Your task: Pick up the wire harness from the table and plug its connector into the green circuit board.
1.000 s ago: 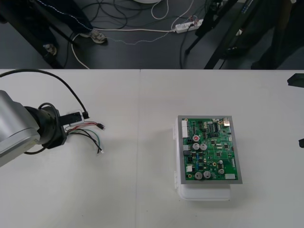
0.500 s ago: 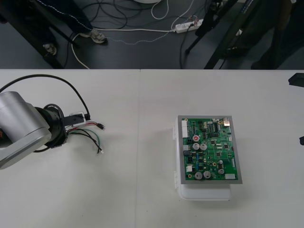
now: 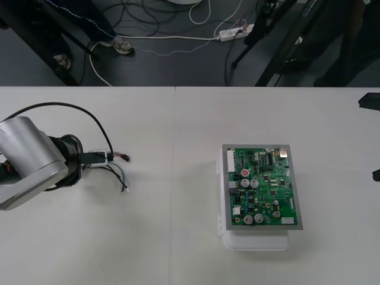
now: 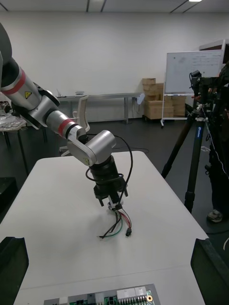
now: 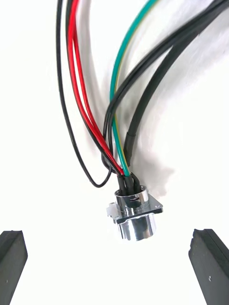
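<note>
Harness (image 3: 116, 167) lies flat on the table's (image 3: 178, 237) left part, one of it, well apart from the single green board (image 3: 264, 187), with only pale tabletop between the two. Left gripper (image 3: 97, 158) is down at the harness's socket end, its two black fingers (image 5: 11, 262) spread wide. In the left wrist view the round metal socket (image 5: 136, 217) with its flange sits in the gap between them, touching neither. From the socket the thin wires fan out across the table toward the board: one green, red ones running side by side, and several black; their free ends lie loose on the table, not in the board. A black cable (image 3: 71, 110) from the left arm loops over the wrist and comes down just beside the harness. The board sits on one white base (image 3: 255, 242), which juts out past its near edge. Right gripper (image 4: 109, 243) waits at the table's right side, fingers (image 4: 12, 267) likewise far apart and holding nothing, with the board well below it and off to its left. Beyond the table's far edge, loose cables and one power strip (image 3: 234, 32) lie on the dark floor.
</note>
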`<action>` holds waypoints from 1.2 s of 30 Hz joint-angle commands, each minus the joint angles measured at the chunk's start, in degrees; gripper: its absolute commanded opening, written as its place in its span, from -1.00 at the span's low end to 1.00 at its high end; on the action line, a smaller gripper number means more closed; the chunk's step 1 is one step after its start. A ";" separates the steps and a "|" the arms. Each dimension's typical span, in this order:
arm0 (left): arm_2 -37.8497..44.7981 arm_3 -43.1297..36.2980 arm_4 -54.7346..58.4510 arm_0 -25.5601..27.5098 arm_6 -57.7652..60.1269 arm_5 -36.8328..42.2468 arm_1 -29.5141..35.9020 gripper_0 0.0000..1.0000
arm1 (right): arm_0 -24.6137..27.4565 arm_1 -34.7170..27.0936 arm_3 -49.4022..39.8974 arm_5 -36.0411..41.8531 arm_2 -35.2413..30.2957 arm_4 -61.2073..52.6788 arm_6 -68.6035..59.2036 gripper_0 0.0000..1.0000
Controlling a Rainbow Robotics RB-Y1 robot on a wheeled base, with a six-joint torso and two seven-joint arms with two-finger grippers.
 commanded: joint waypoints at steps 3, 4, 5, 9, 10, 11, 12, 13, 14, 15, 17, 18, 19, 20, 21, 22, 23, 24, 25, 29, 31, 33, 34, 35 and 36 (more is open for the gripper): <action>-0.46 3.83 -0.66 -2.12 1.23 -0.03 -3.10 1.00 | 0.58 -2.14 0.02 -0.39 1.47 0.22 -0.79 1.00; -0.46 4.53 -0.66 -2.12 1.23 0.59 -3.54 1.00 | 0.58 -2.14 -0.07 -0.39 1.47 0.22 -0.79 1.00; -0.46 5.23 -0.66 -2.12 1.23 1.03 -3.98 1.00 | 0.58 -2.05 0.02 -0.39 1.56 0.30 -0.79 1.00; -0.46 6.82 -0.66 -2.12 1.32 2.44 -4.95 1.00 | 0.58 -2.14 -0.07 -0.39 1.73 1.27 -0.53 1.00; -0.46 6.90 -0.66 -2.12 1.41 2.52 -5.03 1.00 | 0.58 -2.05 -0.07 -0.39 1.73 1.45 -0.53 1.00; -0.46 6.90 -0.66 -2.12 1.50 2.61 -5.21 1.00 | 0.58 -2.05 0.02 -0.39 1.82 1.45 -0.53 1.00; -0.46 6.90 -0.66 -2.03 1.58 2.61 -5.30 1.00 | 0.58 -2.05 0.02 -0.39 1.82 1.53 -0.62 1.00; -0.37 6.90 -0.66 -2.12 1.67 2.61 -5.39 1.00 | 0.58 -2.05 -0.07 -0.39 1.82 1.45 -0.70 1.00; -0.46 6.99 -0.66 -2.12 1.76 2.61 -5.56 1.00 | 0.58 -2.05 -0.07 -0.39 1.82 1.53 -0.79 1.00; -0.46 7.17 -0.66 -2.03 1.94 2.61 -5.74 1.00 | 0.58 -2.05 -0.07 -0.39 1.82 1.53 -0.79 1.00; -0.20 7.70 -0.66 -2.03 2.02 2.61 -6.00 1.00 | 0.58 -2.05 0.02 -0.39 1.82 1.53 -0.79 1.00; -0.11 8.22 -0.66 -2.12 2.11 2.79 -6.44 1.00 | 0.58 -2.05 -0.07 -0.39 1.82 1.53 -0.79 1.00; 0.07 8.57 -0.66 -2.12 2.11 2.87 -6.62 1.00 | 0.58 -2.05 -0.07 -0.39 1.82 1.53 -0.79 1.00; 0.24 9.19 -0.66 -2.12 2.02 3.31 -6.97 1.00 | 0.58 -2.05 0.02 -0.39 1.82 1.53 -0.79 1.00; 0.42 9.89 -0.66 -2.12 2.02 3.75 -7.32 1.00 | 0.58 -2.05 -0.07 -0.39 1.82 1.53 -0.79 1.00; 0.51 10.24 -0.66 -2.12 1.94 3.93 -7.50 1.00 | 0.58 -2.05 0.02 -0.39 1.82 1.53 -0.79 1.00; 0.59 10.86 -0.66 -2.03 1.76 4.46 -7.93 1.00 | 0.58 -2.05 0.02 -0.39 1.91 1.53 -0.79 1.00; 0.77 11.39 -0.66 -2.03 1.76 4.90 -8.11 1.00 | 0.58 -2.05 -0.07 -0.39 2.00 1.53 -0.79 1.00; 0.77 11.47 -0.66 -2.12 1.67 5.07 -8.20 1.00 | 0.58 -2.05 0.02 -0.39 1.91 1.53 -0.79 1.00; 0.77 11.47 -0.66 -2.12 1.76 5.16 -8.29 1.00 | 0.58 -2.05 -0.07 -0.39 2.00 1.53 -0.79 1.00; 0.77 11.47 -0.66 -2.12 1.76 5.16 -8.29 1.00 | 0.58 -2.05 -0.07 -0.39 2.00 1.53 -0.79 1.00; 0.77 11.47 -0.66 -2.12 1.67 5.25 -8.29 1.00 | 0.58 -2.05 0.02 -0.39 2.00 1.53 -0.88 1.00; 0.77 11.47 -0.66 -2.12 1.67 5.25 -8.29 1.00 | 0.58 -2.05 -0.07 -0.39 2.00 1.53 -0.88 1.00; 0.77 11.47 -0.66 -2.12 1.67 5.34 -8.29 1.00 | 0.58 -2.05 -0.07 -0.39 2.08 1.53 -0.79 1.00; 0.77 11.47 -0.66 -2.12 1.67 5.42 -8.29 1.00 | 0.58 -2.05 -0.07 -0.39 2.08 1.53 -0.88 1.00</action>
